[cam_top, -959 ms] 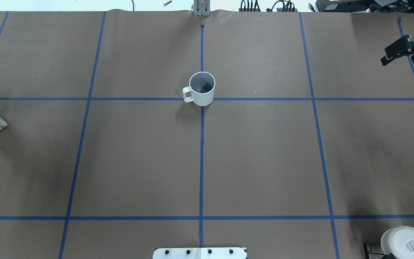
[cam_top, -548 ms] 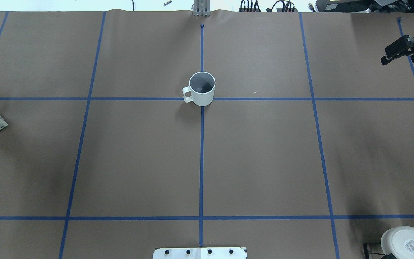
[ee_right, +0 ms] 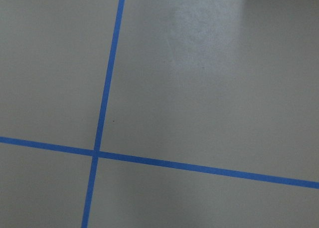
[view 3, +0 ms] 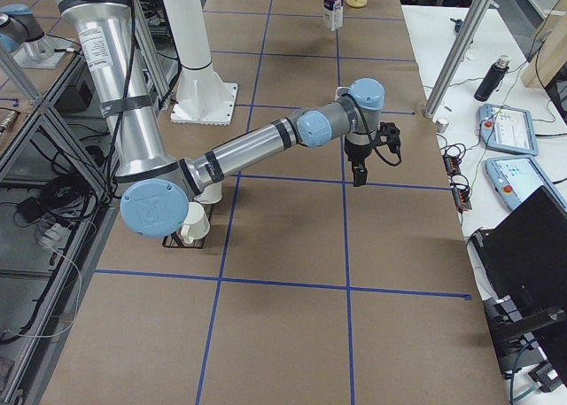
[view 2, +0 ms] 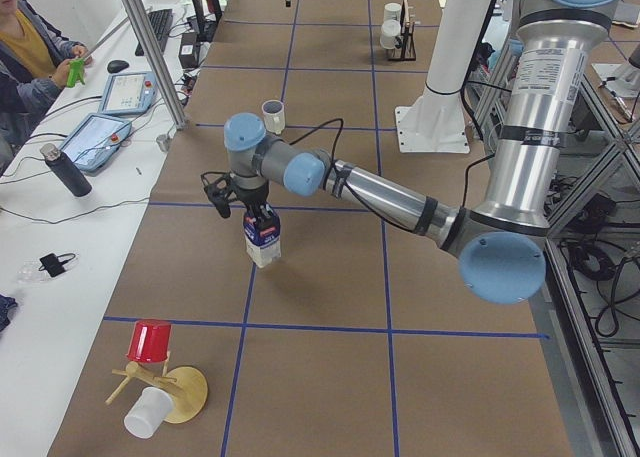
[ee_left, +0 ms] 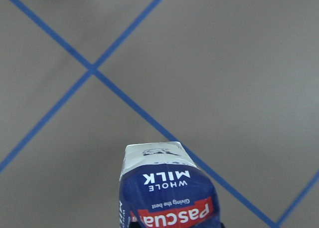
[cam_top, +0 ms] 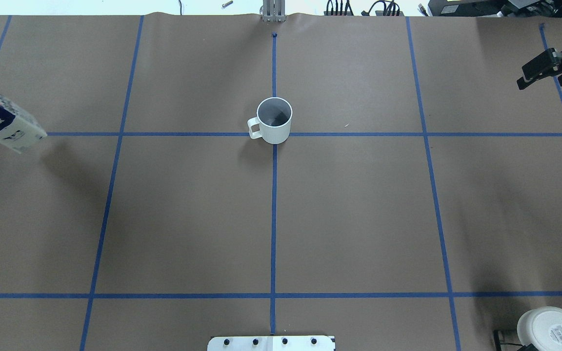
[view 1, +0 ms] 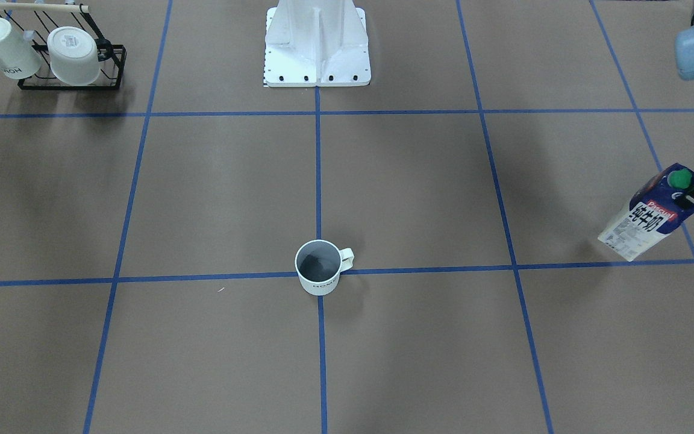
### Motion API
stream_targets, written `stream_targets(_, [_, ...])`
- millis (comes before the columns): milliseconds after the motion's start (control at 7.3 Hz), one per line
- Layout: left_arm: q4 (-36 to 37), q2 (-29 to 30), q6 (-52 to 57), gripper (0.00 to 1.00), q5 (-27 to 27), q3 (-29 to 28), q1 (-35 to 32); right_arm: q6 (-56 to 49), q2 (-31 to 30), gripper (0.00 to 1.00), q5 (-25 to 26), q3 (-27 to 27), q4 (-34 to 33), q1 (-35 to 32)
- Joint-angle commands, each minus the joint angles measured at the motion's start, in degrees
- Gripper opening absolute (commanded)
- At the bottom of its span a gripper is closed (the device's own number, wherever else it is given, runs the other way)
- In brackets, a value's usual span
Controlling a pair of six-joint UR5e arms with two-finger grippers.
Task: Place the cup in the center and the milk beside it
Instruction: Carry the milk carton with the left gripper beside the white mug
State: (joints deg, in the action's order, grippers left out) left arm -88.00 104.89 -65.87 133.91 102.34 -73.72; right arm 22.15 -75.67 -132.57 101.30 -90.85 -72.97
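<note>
Cup [cam_top: 274,122] upright over the center, covering the crossing; handle points to robot's left; milk [cam_top: 8,124] well apart from cup on that handle side, long axis near upright, apparently lifted; left gripper [view 2: 261,214] clamped on milk's top; right gripper [cam_top: 537,72] far off cup's other side, fingers' state not readable; the carry should run toward the handle.

You're looking at a silver tubular left arm [view 2: 380,192] and right arm [view 3: 257,148] beside the white pedestal [view 1: 317,36], with round joints under pale-blue caps [view 2: 502,267], black bands, a thin black cable [view 2: 330,122] looping off the wrist, and dark screws [view 1: 305,78] along the pedestal's base plate.
</note>
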Motion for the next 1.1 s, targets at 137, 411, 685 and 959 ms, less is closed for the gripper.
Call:
stream_targets(137, [6.61, 19.70, -0.31, 0.38, -3.62, -2.04, 10.24, 0.00, -0.70, 1.00, 0.38, -0.05, -0.03, -0.07])
stream_targets(411, [10.19, 30.75, -0.40, 0.38, -4.79, -8.34, 14.82, 0.09, -0.88, 1.00, 0.47, 0.04, 0.06, -0.16])
stream_targets(685, [11.52, 34.93, -0.40, 0.39, -4.97, -10.84, 19.90, 0.00, -1.32, 1.00, 0.56, 0.21, 0.15, -1.12])
stream_targets(959, [14.51, 34.77, 0.30, 0.39, -7.32, -9.88, 23.43, 0.00, -1.32, 1.00, 0.56, 0.39, 0.15, -1.39])
